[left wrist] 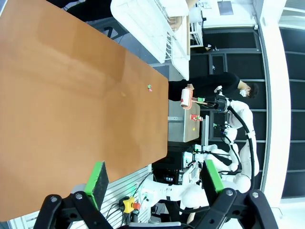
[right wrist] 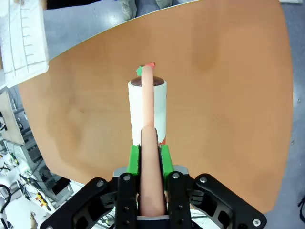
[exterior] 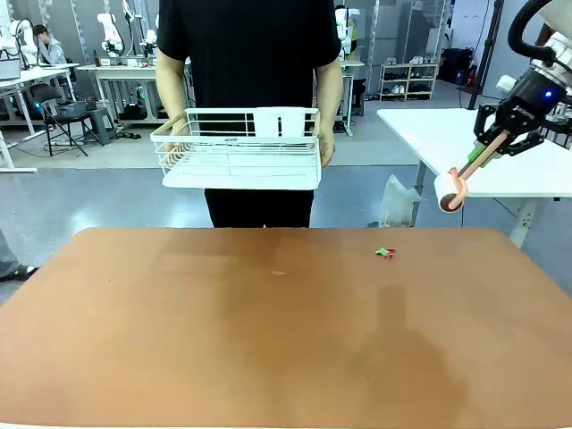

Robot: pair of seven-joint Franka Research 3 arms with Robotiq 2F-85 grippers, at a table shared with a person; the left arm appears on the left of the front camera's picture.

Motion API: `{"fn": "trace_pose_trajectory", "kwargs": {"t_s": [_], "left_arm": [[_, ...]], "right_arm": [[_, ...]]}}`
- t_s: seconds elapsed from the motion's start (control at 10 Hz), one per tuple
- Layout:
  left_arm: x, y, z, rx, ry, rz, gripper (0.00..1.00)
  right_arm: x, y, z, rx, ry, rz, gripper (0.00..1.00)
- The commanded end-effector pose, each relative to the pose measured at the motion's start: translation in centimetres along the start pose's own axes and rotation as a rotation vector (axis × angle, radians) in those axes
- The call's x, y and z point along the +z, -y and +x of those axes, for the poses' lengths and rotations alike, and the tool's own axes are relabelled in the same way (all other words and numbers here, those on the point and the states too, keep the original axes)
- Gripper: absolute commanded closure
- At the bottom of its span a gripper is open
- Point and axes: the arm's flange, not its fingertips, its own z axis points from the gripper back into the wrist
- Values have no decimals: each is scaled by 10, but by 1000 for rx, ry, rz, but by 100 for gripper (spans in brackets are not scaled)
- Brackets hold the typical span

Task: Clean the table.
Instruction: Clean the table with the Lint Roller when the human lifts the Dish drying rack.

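Terracotta table, 1 small scrap, right hand grasping lint roller, left hand released, grey floor

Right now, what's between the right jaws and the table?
The lint roller, its handle clamped in the right gripper's jaws, stands before the table in the right wrist view.

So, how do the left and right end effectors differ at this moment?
The left end effector is open and holds nothing; the right end effector is shut on the handle of a lint roller. The left one faces the table obliquely from beyond its edge; the right one aims down at it from above. Both are black with green pads.
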Motion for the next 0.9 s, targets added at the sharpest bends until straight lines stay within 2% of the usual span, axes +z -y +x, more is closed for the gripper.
{"fn": "trace_pose_trajectory", "kwargs": {"t_s": [0.0, 0.3, 0.4, 0.5, 0.7, 0.8], "left_arm": [[3, 2, -3, -9, 1, -19, 0], [3, 2, -3, -9, 1, -19, 0], [3, 2, -3, -9, 1, -19, 0], [3, 2, -3, -9, 1, -19, 0], [3, 2, -3, -9, 1, -19, 0], [3, 2, -3, -9, 1, -19, 0]], "right_arm": [[3, 3, -4, -28, 10, 2, 79], [1, 1, 0, -3, 1, 0, 79], [-6, 14, 18, 44, -100, -31, 79], [-18, 26, 44, 71, -157, 7, 79], [-49, 32, 89, 73, -188, 11, 79], [-64, 37, 103, 82, -240, 42, 79]]}}
